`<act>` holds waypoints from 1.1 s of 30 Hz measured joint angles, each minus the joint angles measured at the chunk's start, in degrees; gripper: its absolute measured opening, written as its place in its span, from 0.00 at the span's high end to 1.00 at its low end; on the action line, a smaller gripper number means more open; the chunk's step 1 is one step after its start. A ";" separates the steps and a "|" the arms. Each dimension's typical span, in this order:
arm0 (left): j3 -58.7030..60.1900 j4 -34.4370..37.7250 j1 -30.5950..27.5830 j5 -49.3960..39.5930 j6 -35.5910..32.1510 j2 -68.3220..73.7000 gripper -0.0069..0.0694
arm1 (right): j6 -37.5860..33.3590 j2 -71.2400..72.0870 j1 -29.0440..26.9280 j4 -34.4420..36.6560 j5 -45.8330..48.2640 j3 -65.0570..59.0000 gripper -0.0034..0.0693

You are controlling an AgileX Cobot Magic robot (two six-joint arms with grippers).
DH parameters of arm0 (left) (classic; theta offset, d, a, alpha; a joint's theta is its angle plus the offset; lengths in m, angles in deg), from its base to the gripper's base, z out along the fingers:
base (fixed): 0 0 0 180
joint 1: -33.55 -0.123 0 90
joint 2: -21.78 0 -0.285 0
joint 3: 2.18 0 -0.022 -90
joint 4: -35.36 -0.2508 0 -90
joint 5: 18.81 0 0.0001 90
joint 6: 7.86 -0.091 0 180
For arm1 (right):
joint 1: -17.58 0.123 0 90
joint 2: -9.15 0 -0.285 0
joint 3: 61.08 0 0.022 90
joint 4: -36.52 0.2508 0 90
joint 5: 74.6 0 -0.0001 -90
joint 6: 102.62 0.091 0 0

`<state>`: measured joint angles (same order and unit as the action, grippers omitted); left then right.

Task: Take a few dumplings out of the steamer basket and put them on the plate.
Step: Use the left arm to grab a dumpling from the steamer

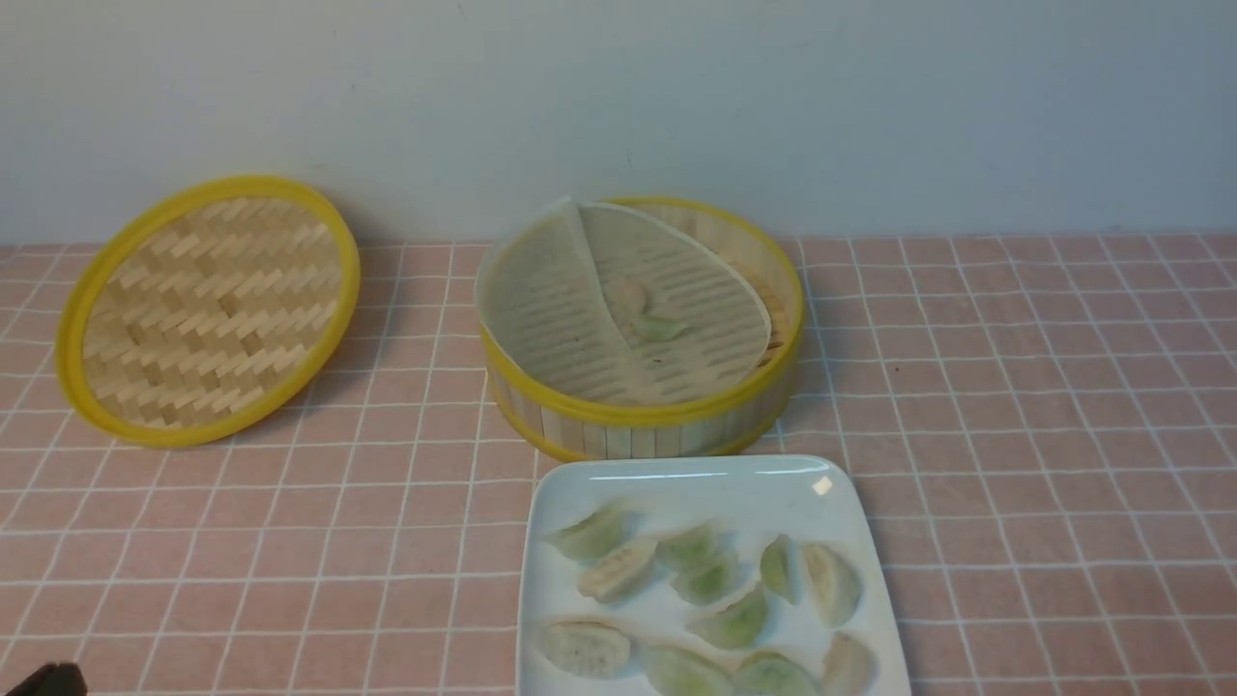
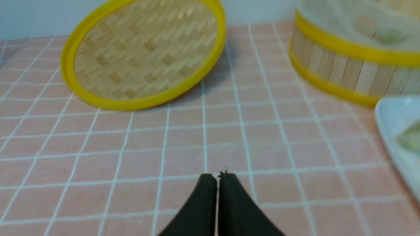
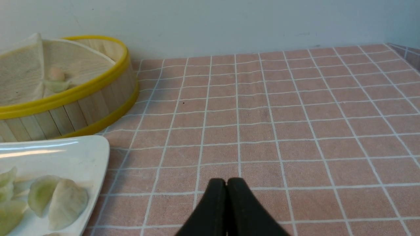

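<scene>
Two dumplings (image 1: pixel 646 311) lie in the steamer basket (image 1: pixel 638 416), a cream-pink one (image 1: pixel 628 293) touching a green one (image 1: pixel 663 328) near the middle of the pale perforated liner sheet (image 1: pixel 541 309). The sheet is creased, and one part of it rides up over the basket's rim on the side toward the woven lid (image 1: pixel 208 309). About ten more dumplings are spread over the white square plate (image 1: pixel 676 478), which sits just beside the basket on the robot's side; I cannot tell whether the two touch. Going by their thin, translucent skins, the dumplings will probably be very light, soft and a little tacky. They are likely to dent or tear under a hard pinch and may cling to the liner. The better hold looks to be across the plump belly of the crescent, with the claw closing gently from above, not on the thin pleated edge. The green one looks the easier first pick, since it lies on the robot's side of the pink one. Because the liner is loose, it may lift along with a sticking dumpling. The left claw (image 2: pixel 218 178) is closed tip to tip with nothing in it, low over the pink tiled bench (image 1: pixel 1015 387) on the robot's side of the lid. The right claw (image 3: pixel 226 183) is likewise pressed closed and empty, over bare bench well off the basket's right side.
</scene>
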<state>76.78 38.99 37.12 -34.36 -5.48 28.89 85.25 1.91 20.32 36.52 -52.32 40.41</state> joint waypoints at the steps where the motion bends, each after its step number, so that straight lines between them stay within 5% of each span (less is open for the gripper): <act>1: 0.00 3.12 0.00 4.71 0.70 0.00 0.92 | 0.00 0.00 0.00 0.00 0.00 0.00 0.97; 7: 0.00 15.36 0.00 25.52 3.06 0.00 0.92 | 0.00 0.00 0.00 0.00 0.00 0.00 0.97; 10: -2.65 17.97 0.00 26.78 5.14 0.00 0.92 | 0.00 0.00 0.00 0.00 0.00 0.00 0.97; 17: -24.65 17.01 0.00 -2.45 4.69 17.04 0.92 | 0.00 0.00 0.00 0.00 0.00 0.00 0.97; 20: -34.88 17.56 0.00 -15.86 0.31 30.78 0.92 | 0.00 0.00 0.00 0.00 0.05 0.00 0.97; 22: -44.07 19.19 0.00 -24.17 -8.52 45.11 0.92 | 0.00 0.00 0.00 0.00 0.05 0.00 0.97; 28: -61.21 29.87 0.07 -33.01 -30.04 75.31 0.92 | 0.00 0.00 0.00 0.00 0.05 0.00 0.97; 33: -73.05 31.37 3.26 -35.08 -34.26 91.59 0.92 | 0.00 0.00 0.00 0.00 0.05 0.00 0.97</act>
<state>3.72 70.36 40.38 -69.44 -39.74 120.48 85.25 1.91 20.32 36.52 -52.27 40.41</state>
